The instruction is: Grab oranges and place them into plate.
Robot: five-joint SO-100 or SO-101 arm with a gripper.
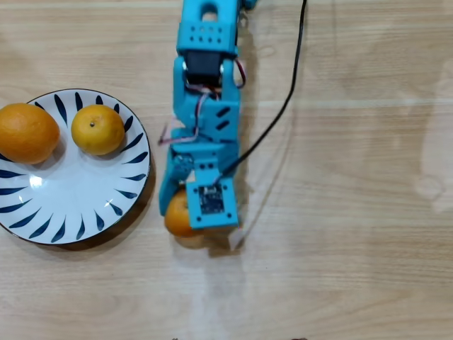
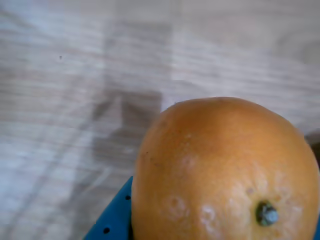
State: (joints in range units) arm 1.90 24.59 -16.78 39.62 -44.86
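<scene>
Pale wood-grain laminate covers the bench (image 1: 340, 234), streaked with soft grey shadows in both views.

Nearest of all, in the wrist view, one orange (image 2: 225, 172) fills the lower right of the frame, its skin dimpled and its dark stem dot turned toward the lens near the bottom edge. A sliver of blue plastic with small holes, part of the jaws (image 2: 111, 222), shows against the fruit's lower left side and touches it. A second finger sits against the far side, but it is unclear whether the jaws are clamped on the fruit or only set against it. Beyond the fruit lies blurred bench surface with the arm's shadow across it.

Seen from overhead, the same orange (image 1: 177, 214) peeks out from under the left edge of the jaws (image 1: 185, 205), low at the bench and just right of the plate (image 1: 71, 205), apart from its rim. A square blue camera housing with a small circuit board (image 1: 211, 200) covers most of the fruit. The blue arm (image 1: 205, 92) runs straight up from there to the top edge of the frame, with a black cable (image 1: 287, 99) curving away to its right.

On the plate, white with dark blue leaf strokes round the rim, two more fruits sit along the upper part: a yellower orange (image 1: 98, 129) inside the rim, and a larger orange (image 1: 27, 132) at the far left edge of the frame, close beside it.
</scene>
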